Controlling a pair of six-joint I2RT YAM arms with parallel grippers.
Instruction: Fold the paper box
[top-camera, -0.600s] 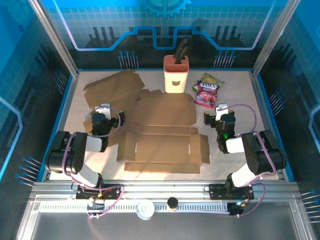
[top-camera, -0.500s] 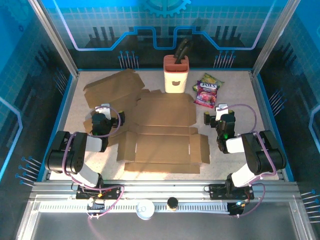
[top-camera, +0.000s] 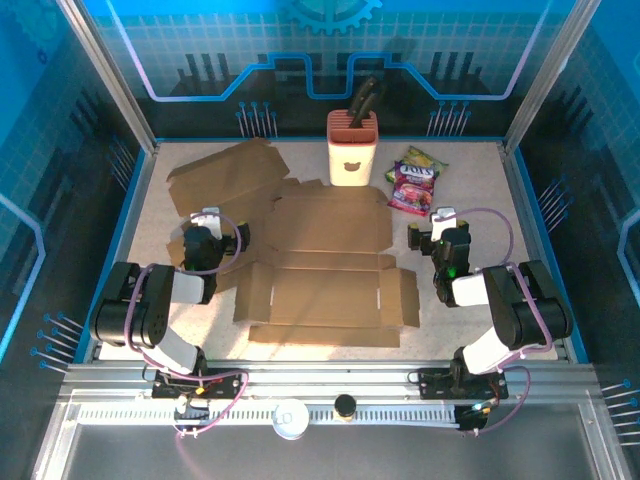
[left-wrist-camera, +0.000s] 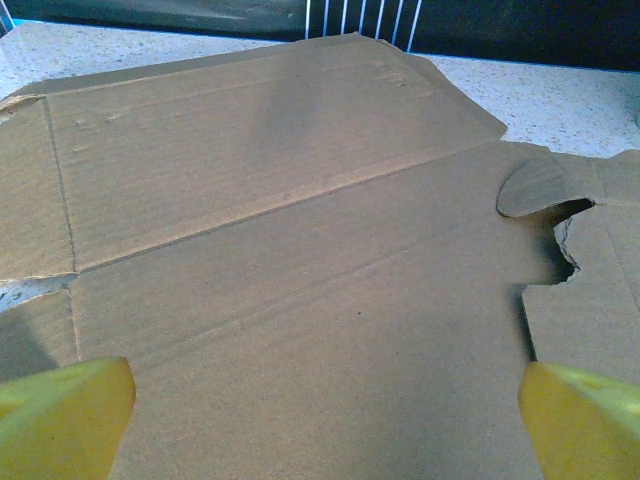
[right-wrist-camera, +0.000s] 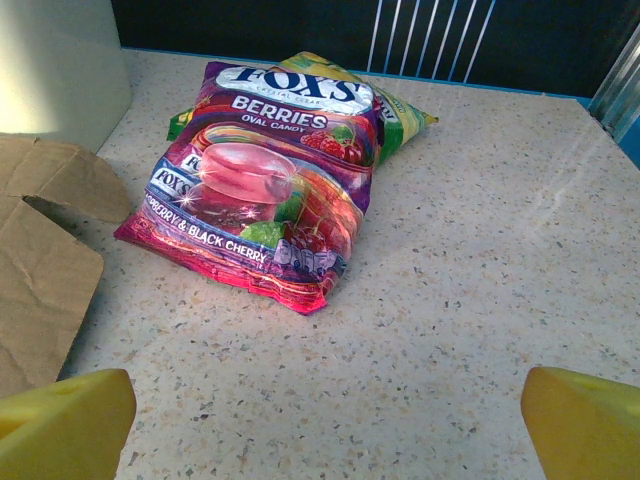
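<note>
Speckled worktop (top-camera: 480, 190) inside a blue-lit enclosure. The unfolded paper box (top-camera: 325, 295) lies flat at centre frame. Left claw (left-wrist-camera: 322, 405) and right claw (right-wrist-camera: 322, 410) are both released and empty. Risk: lifting a flap may drag the neighbouring cardboard sheet (top-camera: 225, 180), and the candy bag (right-wrist-camera: 262, 205) at upper right could snag the right claw.

- I read the paper box (top-camera: 325, 297) as plain brown cardboard, matt and dry-looking.
- Close up, the cardboard sheet (left-wrist-camera: 300, 250) shows fine corrugated ribbing, pressed creases and one ragged, torn edge.
- The worktop (right-wrist-camera: 480, 300) looks like pale speckled stone or composite, smooth with a soft sheen.
- The candy bag (right-wrist-camera: 265, 210) is glossy printed plastic film, crinkled and catching highlights.
- The knife block (top-camera: 352, 150) seems smooth, cream and satin.
- The jaws of my left gripper (left-wrist-camera: 325, 420) look like matt yellow plastic.
</note>
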